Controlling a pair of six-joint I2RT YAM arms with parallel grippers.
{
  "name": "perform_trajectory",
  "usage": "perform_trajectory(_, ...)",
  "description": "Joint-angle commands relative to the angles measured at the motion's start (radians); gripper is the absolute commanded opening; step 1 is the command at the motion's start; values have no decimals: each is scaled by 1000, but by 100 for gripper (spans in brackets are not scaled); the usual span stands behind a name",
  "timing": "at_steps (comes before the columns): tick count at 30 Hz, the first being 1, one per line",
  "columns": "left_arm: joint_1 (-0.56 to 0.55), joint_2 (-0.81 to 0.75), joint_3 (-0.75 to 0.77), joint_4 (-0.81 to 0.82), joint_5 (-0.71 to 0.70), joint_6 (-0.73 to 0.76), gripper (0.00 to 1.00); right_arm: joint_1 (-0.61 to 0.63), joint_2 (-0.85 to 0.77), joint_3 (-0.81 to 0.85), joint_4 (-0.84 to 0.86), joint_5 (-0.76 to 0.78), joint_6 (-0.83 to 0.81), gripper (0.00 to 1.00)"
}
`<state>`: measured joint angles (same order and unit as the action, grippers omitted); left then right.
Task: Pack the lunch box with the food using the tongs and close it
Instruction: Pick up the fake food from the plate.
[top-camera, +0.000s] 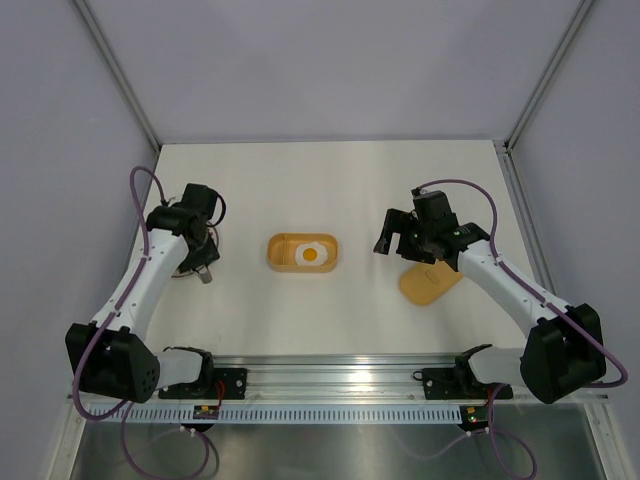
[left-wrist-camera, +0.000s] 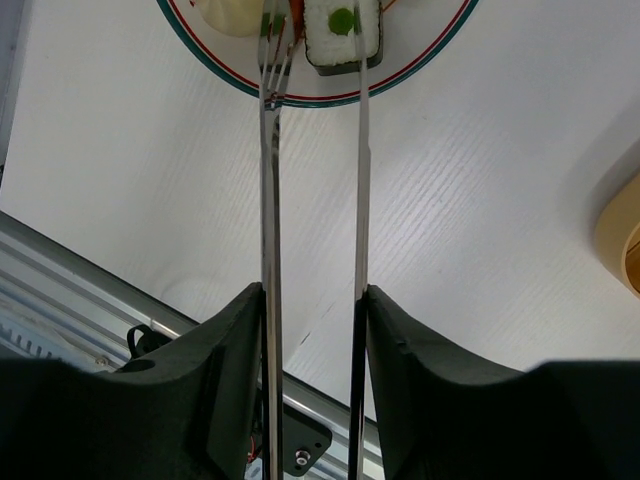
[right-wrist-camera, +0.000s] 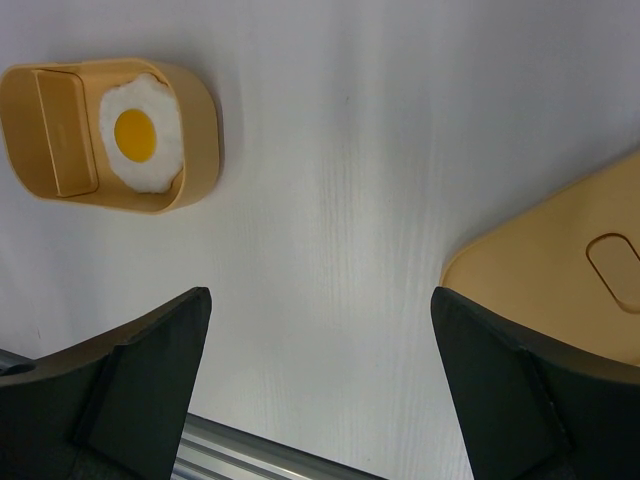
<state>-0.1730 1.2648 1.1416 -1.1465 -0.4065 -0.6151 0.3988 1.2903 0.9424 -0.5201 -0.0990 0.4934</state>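
My left gripper (left-wrist-camera: 313, 295) is partly open around the silver tongs (left-wrist-camera: 270, 200), one arm against each finger. The tong tips reach over a white plate (left-wrist-camera: 420, 70) of food: a white block with a green dot (left-wrist-camera: 343, 30) between the tips, and a whitish piece (left-wrist-camera: 235, 12) beside it. The yellow-orange lunch box (top-camera: 303, 253) sits at the table's middle with a fried egg (right-wrist-camera: 140, 130) inside. Its lid (top-camera: 430, 283) lies flat to the right. My right gripper (right-wrist-camera: 318, 300) hangs open over bare table between the box (right-wrist-camera: 110, 135) and the lid (right-wrist-camera: 560, 270).
The left arm (top-camera: 150, 280) covers most of the plate in the top view. A metal rail (top-camera: 340, 375) runs along the near table edge. Grey walls close in the back and sides. The box's rim (left-wrist-camera: 620, 230) shows at the right of the left wrist view.
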Motion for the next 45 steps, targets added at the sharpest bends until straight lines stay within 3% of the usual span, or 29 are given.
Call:
perform_trajectory(1,7,-18,-8,47,23,14,48,-5,7,26,25,-13,-19,99)
perform_trajectory(45,24,-44,-62,88,74,0,50,-5,21,29,28,-30,-23,99)
